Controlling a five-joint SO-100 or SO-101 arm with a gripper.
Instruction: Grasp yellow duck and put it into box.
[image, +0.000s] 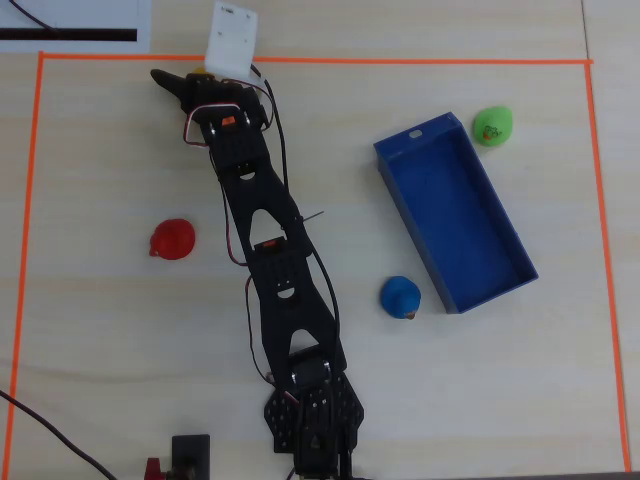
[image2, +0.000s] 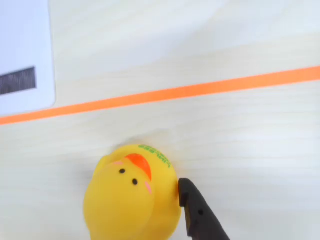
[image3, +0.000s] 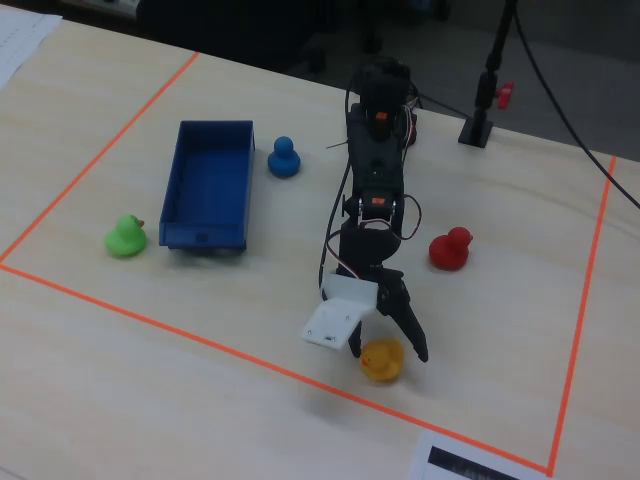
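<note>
We counted four toy ducks on the bench (image3: 250, 420), one of each colour, and one box. The yellow duck (image3: 382, 359) sat just inside the orange tape line (image3: 200, 335); in the overhead view that is near 11 o'clock of the taped area, where only a sliver of yellow (image: 202, 70) showed beside the arm's white wrist housing (image: 232, 38). In the wrist view the yellow duck (image2: 132, 197) filled the lower middle, beak pointing up toward the tape, and one dark fingertip (image2: 192, 205) touched its right flank. We saw only that one finger there; the fixed view showed the end effector (image3: 385, 345) straddling the duck with its jaws spread moderately, a black finger on each side and the white part above them, but we could not tell whether it gripped. The box (image: 505, 235), a single long blue tray, lay empty toward 3 o'clock in the overhead view, well apart from the yellow duck. The green duck (image: 492, 126) sat just beside the box's tabbed end, the blue duck (image: 400, 296) just beside its long side, and the red duck (image: 173, 239) lay toward 9 o'clock. One white sheet (image2: 25, 55) lay beyond the tape.
</note>
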